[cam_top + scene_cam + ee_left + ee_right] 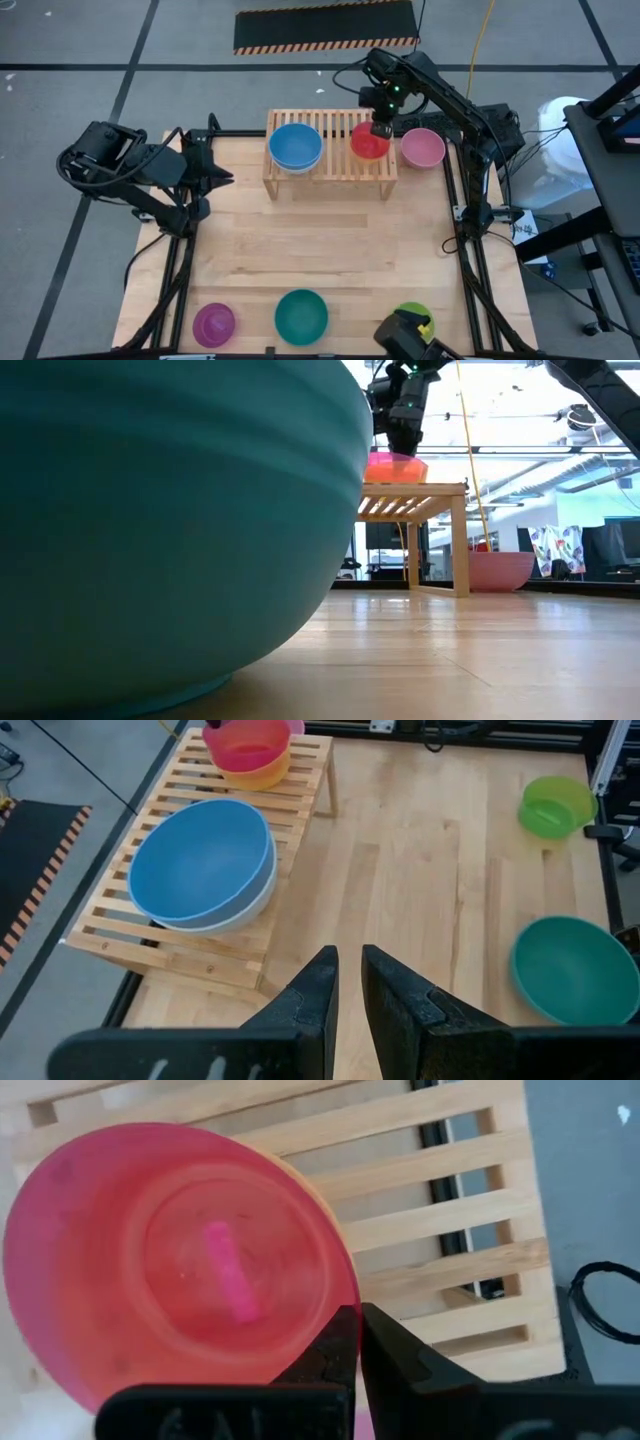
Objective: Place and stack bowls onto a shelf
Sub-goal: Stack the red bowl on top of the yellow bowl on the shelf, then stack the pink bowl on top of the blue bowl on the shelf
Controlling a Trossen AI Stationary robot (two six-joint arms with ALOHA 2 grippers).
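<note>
Two stacks sat on the shelf [330,172]: blue bowl [295,145] on white, and red bowl [368,141] on yellow, its rim pinched by the right gripper [381,129]. Pink, purple, teal and green bowls remained, at 3 and 6 o'clock.

A robotics lab is indicated: a wooden table [320,250] framed in black rails, grey floor with hazard-striped mat [325,27], open ceiling ducts [540,470], monitors [620,545].
</note>
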